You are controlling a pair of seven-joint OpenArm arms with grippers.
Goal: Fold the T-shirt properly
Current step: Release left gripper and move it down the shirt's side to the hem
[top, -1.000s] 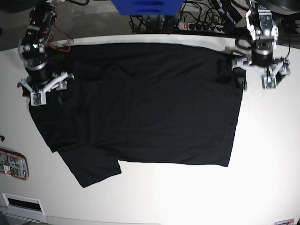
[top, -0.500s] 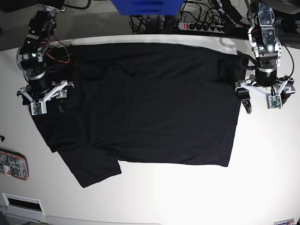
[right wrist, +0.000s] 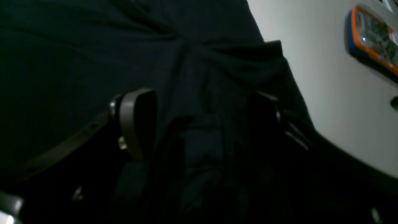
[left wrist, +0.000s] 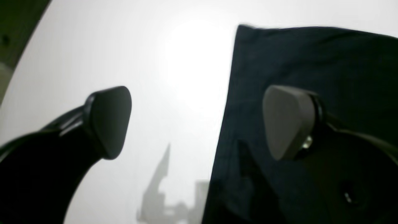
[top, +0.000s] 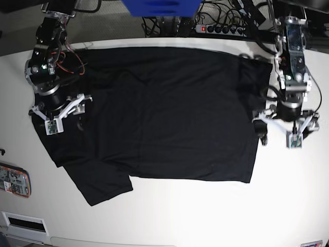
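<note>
Moved since before: both arms have come nearer the front of the table; the left gripper [top: 280, 135] has slid down the shirt's side edge, and the right gripper [top: 64, 119] has shifted a little inward over the cloth
Left fingers: the two grey pads [left wrist: 287, 121] stand wide apart with nothing between them; one pad hangs over dark fabric, the other over bare table, so the shirt's edge runs through the gap
Left gripper, from overhead: high at the side hem, partway down the shirt's body
Right fingers: one pale pad [right wrist: 132, 121] shows clearly, the other is lost in shadow; they stand partly apart, and I cannot tell whether any cloth is caught between them
Right gripper, from overhead: over the shoulder and sleeve end of the shirt, held well above the fabric
T-shirt [top: 164, 113]: black, spread nearly flat across the middle of the table, reaching almost from one arm to the other; one sleeve sticks out toward the front edge, with soft wrinkles near the right gripper
Table [top: 205, 216]: white and glossy, with a bright glare patch beside the shirt's edge in the left wrist view
Orange-rimmed device [top: 14, 180]: lies flat near the table's edge, well apart from the shirt
Power strip [top: 221, 29]: behind the table among dark cables
Blue object [top: 160, 7]: at the back, partly cut off by the frame
</note>
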